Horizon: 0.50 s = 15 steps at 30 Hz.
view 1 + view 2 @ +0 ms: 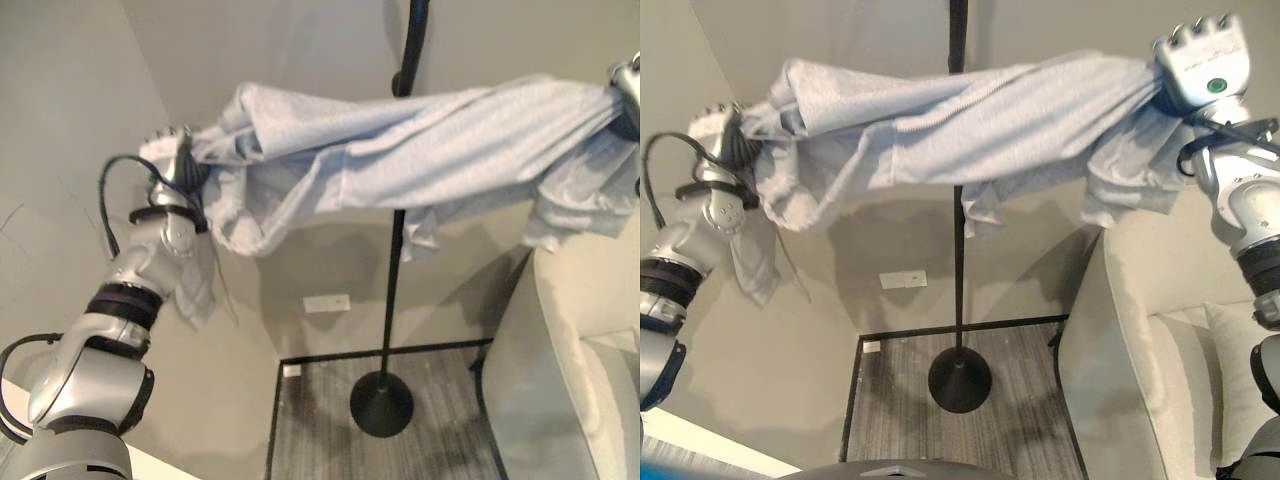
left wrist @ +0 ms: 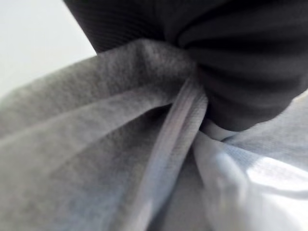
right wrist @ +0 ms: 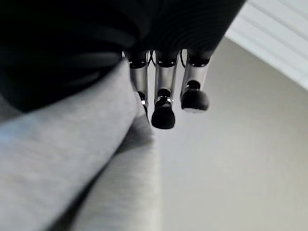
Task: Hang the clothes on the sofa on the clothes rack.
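A: Both robot hands? Left robot hand point(image 1: 172, 160) and right robot hand point(image 1: 1200, 62) each clutch an end of the grey garment point(image 1: 970, 125), stretched in the air.

B: Around it? The rack pole point(image 1: 959, 250) stands just behind; sofa point(image 1: 1140, 330) on the right, carpet point(image 1: 890, 400) below.

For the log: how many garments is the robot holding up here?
1: a light grey garment stretched in front of the black rack pole, gripped by the left hand at one end and the right hand at the other. Folds could hide a second piece.
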Motion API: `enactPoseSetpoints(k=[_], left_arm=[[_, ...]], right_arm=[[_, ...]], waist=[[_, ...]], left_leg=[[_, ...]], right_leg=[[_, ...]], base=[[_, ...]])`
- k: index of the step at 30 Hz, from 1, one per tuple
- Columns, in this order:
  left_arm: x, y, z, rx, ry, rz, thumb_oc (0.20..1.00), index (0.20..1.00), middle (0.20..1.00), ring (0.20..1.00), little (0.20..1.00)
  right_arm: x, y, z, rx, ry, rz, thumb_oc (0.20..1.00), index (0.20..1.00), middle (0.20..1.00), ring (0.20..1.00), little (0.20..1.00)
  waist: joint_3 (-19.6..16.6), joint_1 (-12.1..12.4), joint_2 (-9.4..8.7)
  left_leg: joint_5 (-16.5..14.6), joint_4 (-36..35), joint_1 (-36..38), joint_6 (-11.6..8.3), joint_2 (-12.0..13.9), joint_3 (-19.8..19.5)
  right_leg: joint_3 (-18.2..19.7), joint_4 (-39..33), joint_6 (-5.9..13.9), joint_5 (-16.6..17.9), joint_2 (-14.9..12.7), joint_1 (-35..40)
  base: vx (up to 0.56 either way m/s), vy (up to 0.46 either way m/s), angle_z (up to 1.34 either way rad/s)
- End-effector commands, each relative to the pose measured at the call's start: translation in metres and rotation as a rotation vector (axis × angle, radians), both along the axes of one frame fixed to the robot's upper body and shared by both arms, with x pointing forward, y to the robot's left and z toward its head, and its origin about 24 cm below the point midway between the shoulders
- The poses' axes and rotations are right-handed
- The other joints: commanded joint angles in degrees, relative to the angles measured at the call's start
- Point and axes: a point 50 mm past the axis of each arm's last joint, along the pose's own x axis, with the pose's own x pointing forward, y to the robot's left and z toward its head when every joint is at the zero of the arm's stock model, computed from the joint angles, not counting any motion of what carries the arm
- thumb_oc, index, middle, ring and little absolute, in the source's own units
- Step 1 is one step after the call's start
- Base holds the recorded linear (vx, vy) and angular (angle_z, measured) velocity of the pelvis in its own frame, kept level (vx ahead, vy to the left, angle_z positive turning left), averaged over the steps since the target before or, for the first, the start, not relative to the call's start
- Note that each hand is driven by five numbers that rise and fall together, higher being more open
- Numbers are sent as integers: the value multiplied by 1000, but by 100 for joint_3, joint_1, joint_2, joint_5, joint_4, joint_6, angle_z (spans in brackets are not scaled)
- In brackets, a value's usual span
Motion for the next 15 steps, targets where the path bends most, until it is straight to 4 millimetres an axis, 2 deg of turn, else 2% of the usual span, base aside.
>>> enactPoseSetpoints(k=[1,2,3,4,6,8,9,10,11,12,13,14,15], left_arm=[[2,-11,-23,-108,98,-16,200,200,200,200,200],[0,-20,-38,-144,145,-23,200,200,200,200,200],[-8,-39,-70,-211,241,-38,200,200,200,200,200],[-8,-39,-70,-211,242,-38,200,200,200,200,200],[-15,-57,-89,-256,301,-75,200,200,200,200,200],[-25,-82,-111,-315,366,-125,200,200,200,200,200],[-26,-82,-112,-315,367,-125,200,200,200,200,200],[-31,-93,-120,-370,385,-145,200,200,200,200,200],[-31,-93,-120,-370,385,-145,200,200,200,200,200],[-37,-105,-128,-424,397,-164,200,200,200,200,200],[-37,-104,-128,-424,397,-164,200,200,200,200,200],[-42,-117,-130,-512,383,-187,200,200,200,200,200],[-42,-117,-131,-512,384,-187,200,200,200,200,200]], right_arm=[[7,-12,-8,85,77,-72,200,200,200,200,200],[9,-13,-27,118,133,-97,200,200,200,200,200],[12,-4,-62,175,232,-109,200,200,200,200,200],[12,-4,-62,175,233,-109,200,200,200,200,200],[12,7,-89,183,319,-106,200,200,200,200,200],[10,28,-118,195,405,-65,200,200,200,200,200],[10,28,-119,195,406,-65,200,200,200,200,200],[8,38,-133,205,441,-46,200,200,200,200,200],[8,38,-133,205,442,-46,200,200,200,200,200],[3,46,-149,236,473,-31,200,200,200,200,200],[3,46,-149,236,473,-31,200,200,200,200,200],[-3,55,-166,278,505,-17,200,200,200,200,200],[-4,55,-166,278,505,-17,200,200,200,200,200]], waist=[[264,92,-138],[261,100,-138],[287,103,-182],[279,102,-185],[298,119,-230],[352,140,-284],[345,141,-286],[373,161,-308],[368,161,-309],[386,178,-319],[379,179,-321],[409,203,-324],[402,204,-326]], left_leg=[[-187,106,-66,-504,486,185],[-171,100,-93,-501,511,190],[-186,92,-112,-486,523,195],[-188,91,-113,-485,521,196],[-199,87,-127,-474,526,194],[-207,91,-175,-455,534,195],[-208,90,-177,-454,533,196],[-208,91,-207,-442,531,196],[-208,91,-209,-442,531,196],[-213,90,-222,-430,524,189],[-214,90,-225,-430,524,190],[-216,90,-243,-414,520,184],[-216,90,-245,-414,520,184]], right_leg=[[-50,-415,327,2601,-481,204],[-27,-421,322,2631,-458,166],[-9,-432,318,2647,-452,133],[-8,-434,319,2646,-454,132],[6,-429,324,2665,-445,96],[38,-413,343,2722,-442,36],[39,-413,343,2722,-443,34],[50,-405,343,2747,-446,15],[50,-406,343,2748,-446,13],[68,-390,357,2794,-448,-4],[70,-390,357,2795,-449,-7],[75,-361,368,2843,-456,-32],[75,-361,368,2843,-456,-35]], base=[[0,0,0],[27,-12,5],[19,-12,5],[27,-17,4],[9,-16,4],[4,-16,2],[0,-21,-8],[2,-13,-9],[15,-25,-7],[0,0,0],[0,0,0],[0,0,0],[0,0,0]])
